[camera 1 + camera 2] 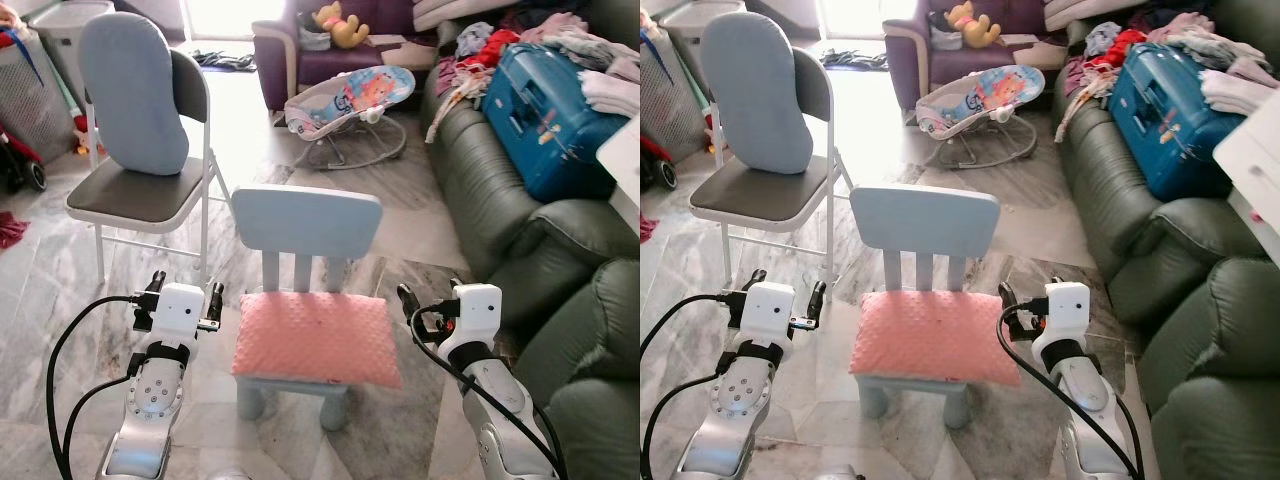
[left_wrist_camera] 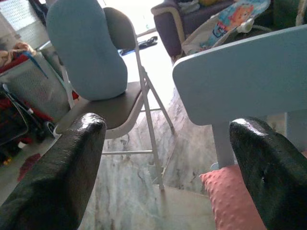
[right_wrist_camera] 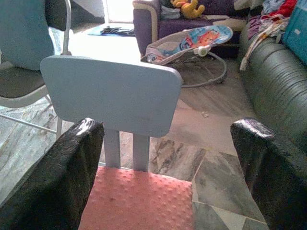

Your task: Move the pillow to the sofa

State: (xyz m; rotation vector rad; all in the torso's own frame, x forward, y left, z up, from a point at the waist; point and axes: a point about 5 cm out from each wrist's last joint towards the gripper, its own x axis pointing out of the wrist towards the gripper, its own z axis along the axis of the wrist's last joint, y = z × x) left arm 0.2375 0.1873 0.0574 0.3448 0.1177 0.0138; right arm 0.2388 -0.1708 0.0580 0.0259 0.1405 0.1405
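From the left eye view, the flat pink dimpled pillow (image 1: 315, 338) lies on the seat of a small pale-blue wooden child's chair (image 1: 308, 222), squarely between the two arms. The left hand (image 1: 180, 292) is just off the pillow's left edge and the right hand (image 1: 430, 305) is just off its right edge, neither touching it. I judge they are set this way to close in on the pillow from both sides. The dark green leather sofa (image 1: 500, 190) runs along the robot's right, its far cushions loaded with a blue hard-shell suitcase (image 1: 545, 115) and loose clothes.

In the right eye view the same layout holds. A grey folding metal chair (image 1: 760, 195) stands behind and to the left, a light-blue cushion propped on it.

The left wrist view shows that hand's black fingers (image 2: 57, 177) spread wide, released, with a pink corner of the pillow low beside one of them.

The right wrist view shows its fingers (image 3: 57, 177) equally spread and grasping nothing, the pillow lying low between them.
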